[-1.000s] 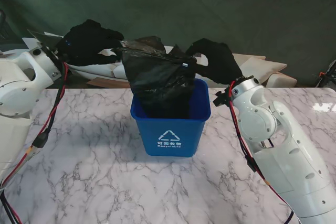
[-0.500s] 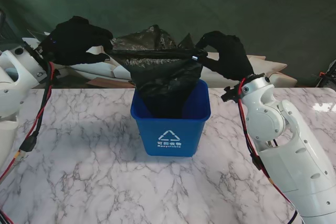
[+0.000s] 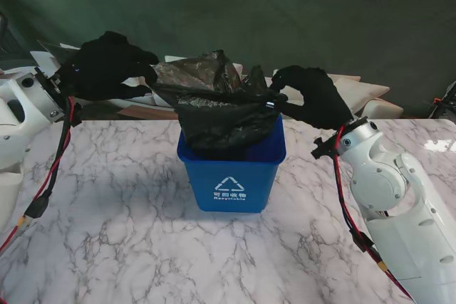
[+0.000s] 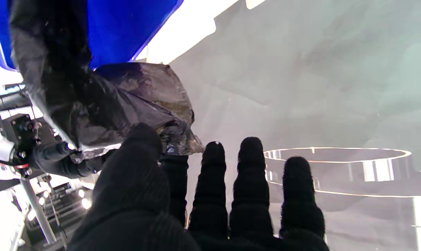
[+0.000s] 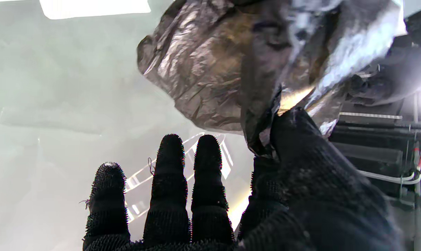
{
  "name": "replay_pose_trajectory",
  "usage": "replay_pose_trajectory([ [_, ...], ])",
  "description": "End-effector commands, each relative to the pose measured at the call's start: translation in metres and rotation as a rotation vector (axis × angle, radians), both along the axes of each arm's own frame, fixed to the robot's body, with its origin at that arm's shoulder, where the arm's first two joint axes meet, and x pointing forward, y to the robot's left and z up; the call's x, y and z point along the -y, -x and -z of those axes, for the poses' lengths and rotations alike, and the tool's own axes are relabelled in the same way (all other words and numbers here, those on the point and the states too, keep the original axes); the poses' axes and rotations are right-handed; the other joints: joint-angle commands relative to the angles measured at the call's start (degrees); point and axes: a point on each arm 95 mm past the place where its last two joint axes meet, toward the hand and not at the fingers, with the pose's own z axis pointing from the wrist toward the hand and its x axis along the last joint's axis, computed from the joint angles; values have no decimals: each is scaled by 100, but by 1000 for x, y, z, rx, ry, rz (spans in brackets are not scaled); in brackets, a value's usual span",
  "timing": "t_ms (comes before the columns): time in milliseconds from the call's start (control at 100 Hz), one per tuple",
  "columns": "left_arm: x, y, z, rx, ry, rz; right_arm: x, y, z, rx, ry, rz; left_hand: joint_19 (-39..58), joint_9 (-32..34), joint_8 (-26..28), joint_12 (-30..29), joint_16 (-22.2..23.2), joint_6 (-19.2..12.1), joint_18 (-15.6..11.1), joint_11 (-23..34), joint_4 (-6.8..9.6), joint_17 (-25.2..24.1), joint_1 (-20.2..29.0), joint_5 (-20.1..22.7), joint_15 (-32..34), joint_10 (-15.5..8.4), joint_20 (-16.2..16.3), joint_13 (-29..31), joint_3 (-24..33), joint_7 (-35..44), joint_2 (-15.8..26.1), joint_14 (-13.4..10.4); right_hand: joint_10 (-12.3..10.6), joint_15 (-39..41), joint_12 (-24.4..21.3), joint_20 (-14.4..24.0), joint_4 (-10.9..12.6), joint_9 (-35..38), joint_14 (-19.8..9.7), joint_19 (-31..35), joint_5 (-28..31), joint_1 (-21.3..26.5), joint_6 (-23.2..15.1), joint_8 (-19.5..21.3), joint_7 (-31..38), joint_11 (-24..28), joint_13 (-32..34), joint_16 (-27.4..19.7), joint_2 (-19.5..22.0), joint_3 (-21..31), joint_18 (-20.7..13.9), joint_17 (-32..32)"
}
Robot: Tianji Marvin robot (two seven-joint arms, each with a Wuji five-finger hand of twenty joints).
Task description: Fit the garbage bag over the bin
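Black knit gloves cover both hands. The left hand (image 3: 107,62) pinches the left edge of the garbage bag (image 3: 217,108) between thumb and forefinger, while its other three fingers (image 4: 250,174) stretch straight out and touch nothing. The right hand (image 3: 310,94) grips the opposite edge the same way, thumb (image 5: 294,139) pressed against the crinkled film, the remaining fingers extended and free. Between the two hands the bag's mouth is pulled wide and fairly taut, held above the rim of the bin (image 3: 231,176). The bag's lower body hangs down inside the bin, and a loose fold of plastic rises at the far side of the mouth. On the right, the stretched edge sits close to the bin's right rim; on the left it stands higher and clear of it. The blue bin, marked with a white recycling sign on its near face, stands upright on the marble table (image 3: 128,240), roughly midway between the two arms.
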Motion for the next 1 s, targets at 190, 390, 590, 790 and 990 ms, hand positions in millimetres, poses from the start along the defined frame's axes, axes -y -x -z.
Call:
replay_pose_trajectory([
  [190, 4, 0, 18, -9, -43, 12, 8, -2, 17, -13, 43, 29, 18, 47, 147, 57, 35, 9, 112, -133, -3, -93, 305, 88, -113, -69, 119, 50, 9, 19, 113, -57, -103, -217, -81, -1, 193, -70, -92, -123, -117, 104, -877, -180, 159, -181, 18, -76, 334, 248, -215, -65],
  [390, 5, -1, 25, -10, -103, 22, 9, 0, 19, -8, 88, 17, 38, 41, 164, 58, 39, -39, 95, -127, -13, -81, 277, 77, -106, -83, 129, 67, -20, 5, 138, -81, -93, -373, -310, 43, 337, -271, -66, -219, -1005, -458, -254, -2296, -816, -405, -68, -123, -23, 322, -196, -92],
  [590, 8, -6, 25, -14, -102, 14, 11, 0, 7, -9, 82, -2, 60, 62, 193, 70, 43, 16, 92, -102, 3, -85, 286, 85, -100, -85, 135, 70, -12, 20, 112, -76, 78, -636, -507, 75, 699, -896, 17, -431, -1712, -1856, 1397, -2311, -3000, -580, -369, -219, -433, 443, -185, -219],
  [790, 11, -13, 23, -19, -113, -7, 16, 5, -16, 97, 126, 1, 71, 73, 212, 80, 49, 44, 102, -88, 25, -96, 284, 92, -96, -89, 138, 64, 11, 33, 75, -74, 226, -840, -765, 116, 691, -1417, 66, -552, -2227, -2270, 2298, -2731, -3826, -680, -581, -345, -628, 226, -216, -256],
  [990, 13, -19, 25, -26, -132, -21, 24, 19, -18, 258, 211, 32, 79, 71, 215, 83, 51, 44, 106, -88, 25, -98, 270, 90, -96, -89, 139, 62, 20, 32, 75, -64, 208, -972, -999, 114, 714, -1841, 78, -650, -2841, -2294, 1496, -2837, -4238, -808, -793, -440, -536, 152, -244, -361],
])
